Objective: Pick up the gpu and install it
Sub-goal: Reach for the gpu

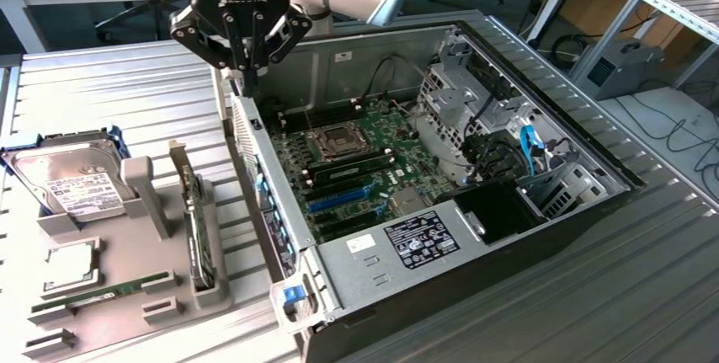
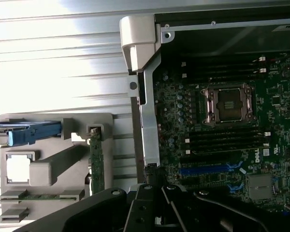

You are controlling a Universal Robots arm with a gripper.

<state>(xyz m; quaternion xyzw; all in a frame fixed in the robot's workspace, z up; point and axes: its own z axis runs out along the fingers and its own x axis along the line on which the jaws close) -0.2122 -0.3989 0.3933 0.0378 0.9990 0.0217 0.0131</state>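
Observation:
The gpu (image 1: 197, 228) stands on its edge in a grey holder tray (image 1: 130, 308) at the exterior view's left, beside the open computer case (image 1: 450, 237). From the wrist view its green board (image 2: 96, 166) runs along the tray, with the metal end by the tray's far wall. My gripper (image 1: 245, 70) hangs above the case's far left corner, well away from the gpu, shut with nothing in it. Its dark fingers (image 2: 157, 205) show over the case wall. Blue expansion slots (image 1: 337, 199) lie bare on the motherboard (image 2: 222, 145).
The tray also carries a silver hard drive (image 1: 70, 184) in a blue caddy, a square processor chip (image 1: 70, 264) and a narrow green RAM stick (image 1: 107, 291). The case's upright side wall (image 1: 261, 186) stands between tray and motherboard. A drive cage and cables (image 1: 506, 144) fill the case's right.

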